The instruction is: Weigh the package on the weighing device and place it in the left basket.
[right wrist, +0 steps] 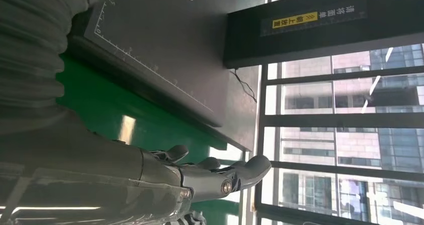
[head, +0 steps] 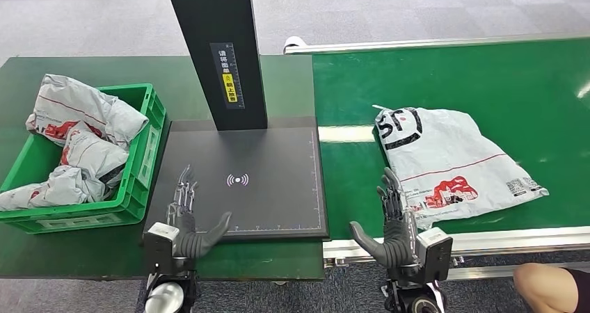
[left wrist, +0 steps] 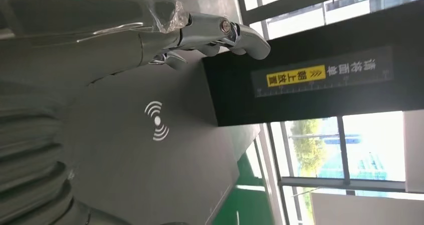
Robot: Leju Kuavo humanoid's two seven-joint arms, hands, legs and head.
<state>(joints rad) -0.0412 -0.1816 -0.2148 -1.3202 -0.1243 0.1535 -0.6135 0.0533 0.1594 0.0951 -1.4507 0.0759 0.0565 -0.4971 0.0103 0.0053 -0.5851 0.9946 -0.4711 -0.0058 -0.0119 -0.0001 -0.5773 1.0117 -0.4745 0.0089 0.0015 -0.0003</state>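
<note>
**Green belt, dark scale, nothing lifted yet**

Green conveyor surface [head: 529, 76] underneath, grey carpet beyond. Judged as the opening step: reach and pick, with weighing and binning both undone.

Right hand [head: 395, 219] raised low over the near edge of the belt, fingers spread and roughly straight, thumb out to the side, holding nothing and touching nothing visible. Same story from the right wrist view: right hand [right wrist: 200, 177] with fingers extended in open air, no package between them.

Just ahead of those fingertips and a little outward: package [head: 449, 163], a grey courier bag lying flat on the belt, printed side up (red graphic near the closer end), its near corner close beside the hand but apart from it.

Left hand [head: 189, 219] likewise spread and empty, hovering at the near-left corner of the weighing device [head: 278, 202]; whether the fingertips brush the platform cannot be told. Black post [head: 219, 49] rising from the far side of the platform.

Further out past the left hand: left basket [head: 142, 181], green, already holding several grey bags.

Next move, as a guess: right hand forward and down onto the bag, a grasp on thin, slack plastic, then a carry inward to the platform centre. Limp film likely to sag or slip.
</note>
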